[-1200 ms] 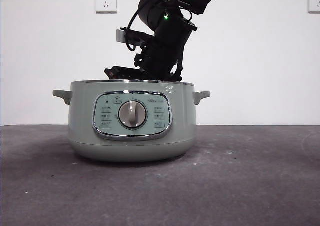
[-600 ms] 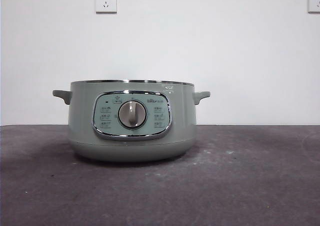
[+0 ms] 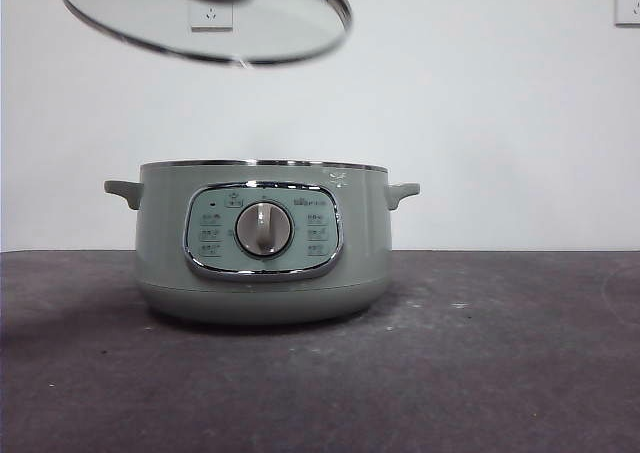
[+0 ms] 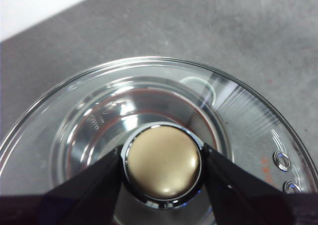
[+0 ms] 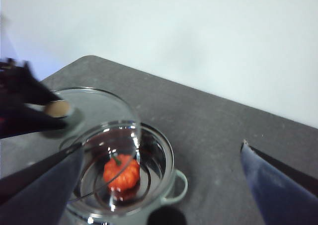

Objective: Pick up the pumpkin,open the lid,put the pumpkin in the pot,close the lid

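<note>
orange pumpkin [image 5: 121,172] inside pot [image 5: 149,185], hidden from front view

The pot [image 3: 262,243] carries small print and icons on its control panel [image 3: 263,231] around the dial [image 3: 264,229], but none is sharp enough to read.

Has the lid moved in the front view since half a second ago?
Yes. The lid, absent then, now hangs tilted above and left of the pot, gripped at its knob by the left gripper.
</note>
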Available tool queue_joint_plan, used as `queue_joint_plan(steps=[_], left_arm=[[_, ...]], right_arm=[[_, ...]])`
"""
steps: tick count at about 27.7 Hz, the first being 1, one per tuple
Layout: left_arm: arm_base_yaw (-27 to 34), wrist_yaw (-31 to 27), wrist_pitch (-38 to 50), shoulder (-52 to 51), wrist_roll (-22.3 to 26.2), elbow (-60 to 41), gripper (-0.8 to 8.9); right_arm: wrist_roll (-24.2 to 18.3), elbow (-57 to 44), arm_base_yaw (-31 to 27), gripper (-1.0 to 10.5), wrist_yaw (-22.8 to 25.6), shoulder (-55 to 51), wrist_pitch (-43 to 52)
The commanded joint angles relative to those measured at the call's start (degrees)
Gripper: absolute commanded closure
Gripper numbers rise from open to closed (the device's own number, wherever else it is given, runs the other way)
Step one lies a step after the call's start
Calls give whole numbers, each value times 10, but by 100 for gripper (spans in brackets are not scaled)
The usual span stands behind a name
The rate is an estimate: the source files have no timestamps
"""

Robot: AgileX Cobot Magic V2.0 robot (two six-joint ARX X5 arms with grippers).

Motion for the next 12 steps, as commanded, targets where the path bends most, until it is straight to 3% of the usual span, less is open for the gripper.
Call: queue_joint_plan(steps=[1, 12], left_arm=[[-7, 5, 44, 22, 11, 9, 821], [-7, 5, 94, 103, 13, 9, 822]], right_arm=[[5, 0, 0, 289, -1, -10, -20], [5, 0, 0, 289, -1, -21, -60]])
